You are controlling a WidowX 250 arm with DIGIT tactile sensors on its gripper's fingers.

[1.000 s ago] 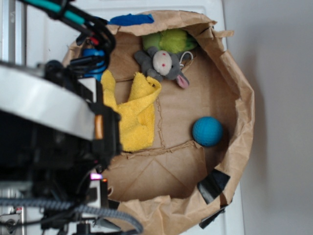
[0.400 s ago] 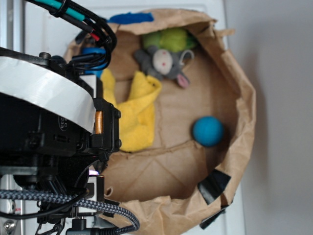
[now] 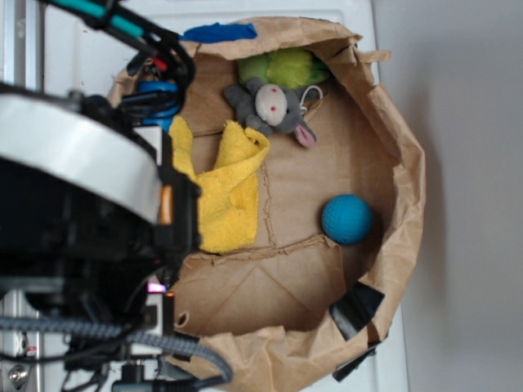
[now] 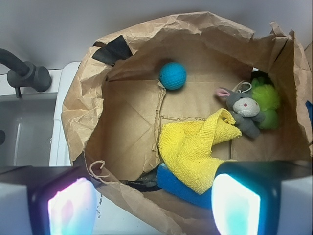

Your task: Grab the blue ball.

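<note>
We find no text, label, brand, number or sign that can be read in either view. The black housing of the robot arm [image 3: 90, 245] at the left edge of the exterior view is blurred, and any marking on it is too soft for us to make out. The brown paper bag [image 4: 122, 142] shows only plain creased paper, and we see no print on it in the wrist view either.
</note>
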